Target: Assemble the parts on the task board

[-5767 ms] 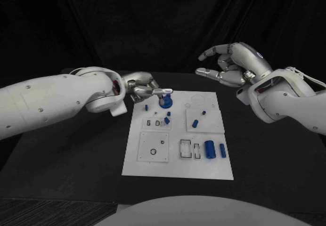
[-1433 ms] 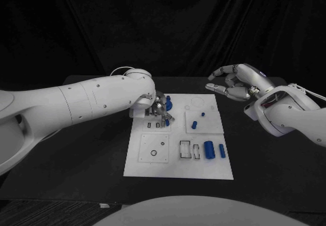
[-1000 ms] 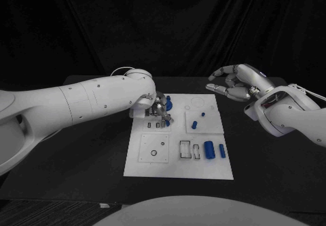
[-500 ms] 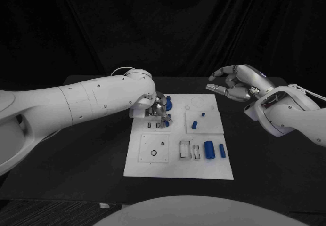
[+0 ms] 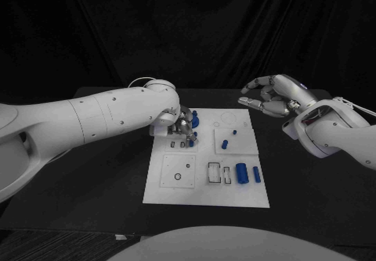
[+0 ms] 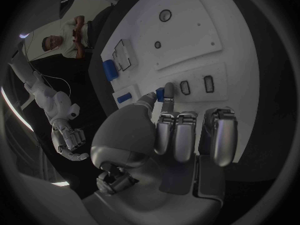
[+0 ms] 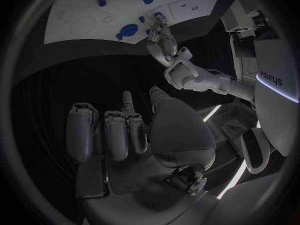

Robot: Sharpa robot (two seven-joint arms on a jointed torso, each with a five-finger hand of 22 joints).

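1. Pinching a small blue part (image 6: 160, 94) between thumb and fingertip, the left hand (image 5: 180, 126) is lowered over the board (image 5: 205, 198), by the two small slots (image 6: 194, 85).
2. The right hand (image 5: 270, 95) is held above the tabletop (image 5: 94, 179) beyond the board's far right corner, fingers loosely curled, nothing grasped.
3. Other blue parts (image 5: 242, 172) are seen lying on the board.

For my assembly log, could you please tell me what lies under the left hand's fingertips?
A small blue part pinched by the silver left hand, above the white task board beside two rectangular slots. Its lower end is hidden.
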